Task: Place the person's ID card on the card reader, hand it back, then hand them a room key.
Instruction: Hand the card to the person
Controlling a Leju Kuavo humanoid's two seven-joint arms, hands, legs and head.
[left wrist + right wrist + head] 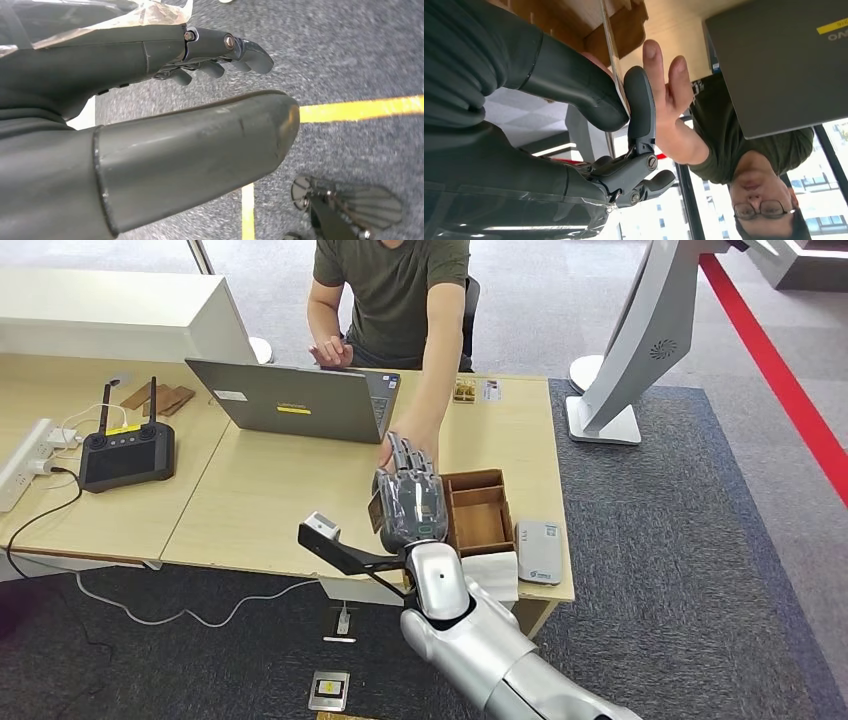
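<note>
Right hand [410, 502] is raised over the desk [260, 490], pinching a thin card [613, 60] edge-on between thumb and a finger; whether it is the ID card or room key I cannot tell. At 12 o'clock the person's hand [671, 105] meets it, fingers alongside. Releasing before they grip could drop the card into the wooden tray [480, 512] at 3 o'clock. Left hand [150, 115] hangs open above the floor, holding nothing
</note>
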